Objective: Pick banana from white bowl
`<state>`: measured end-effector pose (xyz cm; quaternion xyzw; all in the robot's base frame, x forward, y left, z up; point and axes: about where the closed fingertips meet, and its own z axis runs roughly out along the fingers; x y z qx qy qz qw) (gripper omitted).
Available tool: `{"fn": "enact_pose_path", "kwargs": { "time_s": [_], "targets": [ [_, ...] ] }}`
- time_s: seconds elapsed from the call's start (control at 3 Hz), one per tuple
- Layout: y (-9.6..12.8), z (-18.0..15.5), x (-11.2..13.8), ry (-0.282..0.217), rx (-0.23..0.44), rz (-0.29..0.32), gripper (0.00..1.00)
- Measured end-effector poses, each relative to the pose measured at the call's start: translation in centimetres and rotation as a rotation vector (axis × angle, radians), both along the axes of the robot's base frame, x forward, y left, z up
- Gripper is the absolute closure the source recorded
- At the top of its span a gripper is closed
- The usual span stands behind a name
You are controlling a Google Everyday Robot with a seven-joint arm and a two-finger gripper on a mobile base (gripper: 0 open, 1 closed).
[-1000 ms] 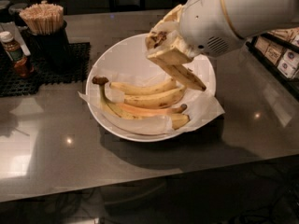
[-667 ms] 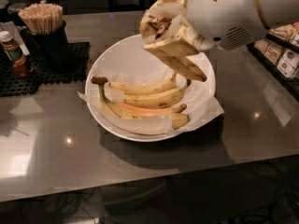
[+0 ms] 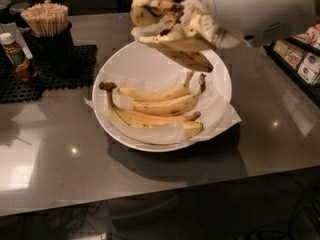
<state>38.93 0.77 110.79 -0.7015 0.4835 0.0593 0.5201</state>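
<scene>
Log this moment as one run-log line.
gripper: above white bowl's back rim, shut on banana | banana: held, clear of bowl | other bananas: lying in bowl

One camera looks down from close by onto the white bowl [image 3: 131, 64], pincer [image 3: 184, 48] above its far rim.

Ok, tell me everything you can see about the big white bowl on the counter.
The wide, round, glossy white bowl stands upright on the grey reflective countertop, close to a black rubber mat. A crumpled white paper liner covers its inside and spills over the rim. Several yellow bananas lie on the liner toward the near side. The robot's pincer hangs above its far side.
</scene>
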Motion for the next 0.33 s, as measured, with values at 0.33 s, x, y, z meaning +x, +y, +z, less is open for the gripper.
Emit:
{"fn": "enact_pose_path", "kwargs": {
  "time_s": [0.33],
  "targets": [
    [0.01, 0.0, 0.0, 0.0, 0.0, 0.0, 1.0]
  ]
}}
